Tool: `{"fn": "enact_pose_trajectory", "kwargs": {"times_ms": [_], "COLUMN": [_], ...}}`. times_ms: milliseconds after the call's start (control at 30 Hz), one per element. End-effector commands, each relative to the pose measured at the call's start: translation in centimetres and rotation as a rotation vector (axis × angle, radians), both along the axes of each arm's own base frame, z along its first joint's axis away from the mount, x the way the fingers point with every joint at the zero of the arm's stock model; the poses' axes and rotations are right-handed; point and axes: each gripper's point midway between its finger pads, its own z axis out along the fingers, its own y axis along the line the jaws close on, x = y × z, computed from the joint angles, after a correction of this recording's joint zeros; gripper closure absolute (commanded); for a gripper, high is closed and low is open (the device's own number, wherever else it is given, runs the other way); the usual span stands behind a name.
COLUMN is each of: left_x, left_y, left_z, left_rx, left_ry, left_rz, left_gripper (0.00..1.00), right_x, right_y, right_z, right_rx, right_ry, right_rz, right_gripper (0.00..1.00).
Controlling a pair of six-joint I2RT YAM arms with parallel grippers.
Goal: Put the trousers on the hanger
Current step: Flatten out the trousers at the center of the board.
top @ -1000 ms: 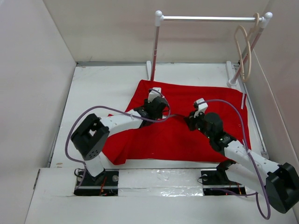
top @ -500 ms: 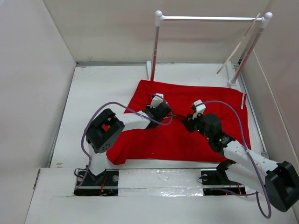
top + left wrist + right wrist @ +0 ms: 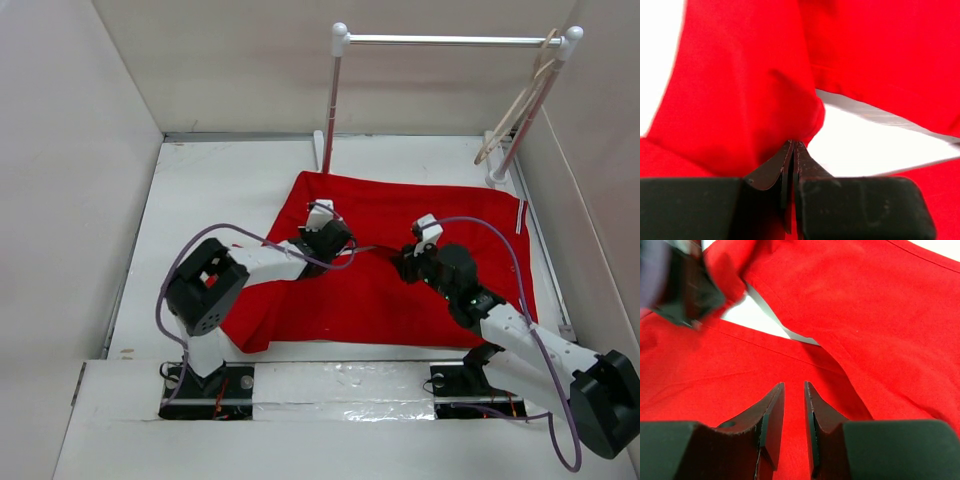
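**Left tool pinched on trousers, right tool narrow and empty**

My left tool [image 3: 792, 147] is clamped on a fold of the trousers [image 3: 380, 300]. In the left wrist view the fingers meet with the red cloth edge caught at the tips and pulled up into a small peak. A strip of white table [image 3: 865, 135] shows just past that fold.

My right tool [image 3: 794, 387] has a narrow gap between its fingers with nothing in it. The tips are over flat red cloth. I can't tell whether they touch it. From that wrist, the left tool shows blurred at top left.

The trousers lie spread across the middle of the table [image 3: 220, 190], under both tools.

The hanger [image 3: 515, 110] is off the table. It is hooked at the right end of the rail stand [image 3: 450, 41], hanging tilted and well apart from the trousers.
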Motion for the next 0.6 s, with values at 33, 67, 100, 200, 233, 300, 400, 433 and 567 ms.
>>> {"fn": "enact_pose_trajectory", "kwargs": {"times_ms": [33,67,100,200,233,300,400,433,567], "left_x": [1.5,1.3,1.2,1.0,1.0,1.2,2.3,2.1,1.2], "left_y": [1.0,1.1,-0.1,-0.4,-0.1,0.3,1.1,0.2,-2.3], "left_z": [6.3,6.0,6.2,5.7,5.8,6.2,7.7,7.1,4.7], "left_rx": [-0.195,-0.209,-0.266,-0.245,-0.213,-0.217,-0.272,-0.295,-0.220], "left_ry": [-0.121,-0.107,-0.090,-0.071,-0.097,-0.123,-0.144,-0.096,-0.009], "left_rz": [0.014,-0.010,-0.069,-0.069,-0.045,-0.017,-0.034,-0.086,-0.163], "left_gripper": [1.00,1.00,1.00,1.00,1.00,1.00,1.00,0.92,0.61], "right_x": [0.4,0.4,0.5,0.5,0.5,0.5,0.3,0.4,0.3], "right_y": [0.1,0.3,0.6,0.7,0.7,0.7,0.5,0.5,1.1], "right_z": [0.8,0.8,0.7,0.5,0.4,0.6,0.3,0.5,0.3], "right_rx": [0.016,0.023,0.023,0.007,0.012,0.022,0.007,0.017,0.017], "right_ry": [-0.051,-0.051,-0.047,-0.037,-0.040,-0.046,-0.038,-0.047,-0.030], "right_rz": [0.003,0.013,0.020,0.034,0.032,0.031,0.029,0.025,0.054], "right_gripper": [0.72,0.71,0.71,0.71,0.71,0.72,0.71,0.71,0.71]}}
